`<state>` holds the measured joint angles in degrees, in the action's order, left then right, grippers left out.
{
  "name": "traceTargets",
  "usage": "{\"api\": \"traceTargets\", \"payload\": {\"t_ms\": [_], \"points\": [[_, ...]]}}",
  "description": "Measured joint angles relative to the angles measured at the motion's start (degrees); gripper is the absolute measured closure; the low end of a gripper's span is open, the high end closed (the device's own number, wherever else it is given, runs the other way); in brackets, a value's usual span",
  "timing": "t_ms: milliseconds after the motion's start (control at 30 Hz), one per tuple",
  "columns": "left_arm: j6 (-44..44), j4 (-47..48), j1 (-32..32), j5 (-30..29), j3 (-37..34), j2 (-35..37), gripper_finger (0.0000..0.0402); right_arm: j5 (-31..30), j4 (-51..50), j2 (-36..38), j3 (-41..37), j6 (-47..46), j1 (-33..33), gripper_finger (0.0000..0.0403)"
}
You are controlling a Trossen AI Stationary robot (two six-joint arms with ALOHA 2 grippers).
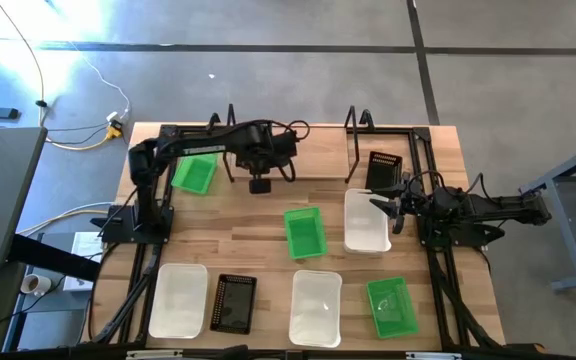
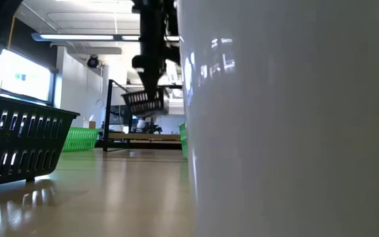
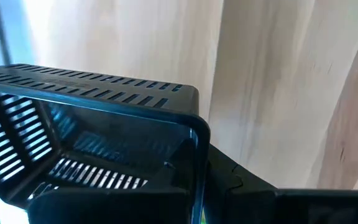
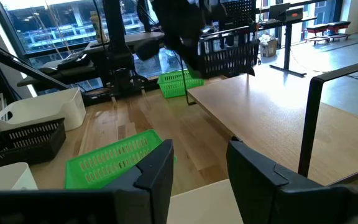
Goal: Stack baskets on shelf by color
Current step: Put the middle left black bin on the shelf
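The left gripper (image 1: 260,185) hangs over the shelf (image 1: 298,180) at the table's (image 1: 268,235) far side, beside a green basket (image 1: 195,172). The right gripper (image 1: 386,208) sits by a white basket (image 1: 365,221) (a black basket (image 1: 382,171) leans just behind). More baskets line the near edge.

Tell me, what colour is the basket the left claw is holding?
Black basket with slots, best seen in the left wrist view.
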<state>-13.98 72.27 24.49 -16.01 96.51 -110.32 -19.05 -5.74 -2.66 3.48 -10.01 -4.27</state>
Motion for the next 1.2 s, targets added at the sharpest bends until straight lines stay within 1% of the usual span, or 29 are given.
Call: {"api": "traceTargets", "payload": {"t_ms": [433,700,967,1200], "points": [[-2.28,1.44,1.09,0.77,0.0,-4.65,0.0401,0.0,0.0,0.0,0.0,-0.01,0.0,0.0269],[-3.18,1.4,2.2,0.8,0.0,-5.03,0.0401,0.0,0.0,0.0,-0.01,-0.02,-0.02,0.0269],[-3.17,1.4,4.01,4.89,0.0,-5.03,0.0401,0.0,0.0,0.0,-0.01,-0.01,0.0,0.0269],[-3.19,1.37,4.39,4.42,0.0,-5.03,0.0392,-0.02,0.0,0.0,0.01,1.06,0.09,0.0269]]}}
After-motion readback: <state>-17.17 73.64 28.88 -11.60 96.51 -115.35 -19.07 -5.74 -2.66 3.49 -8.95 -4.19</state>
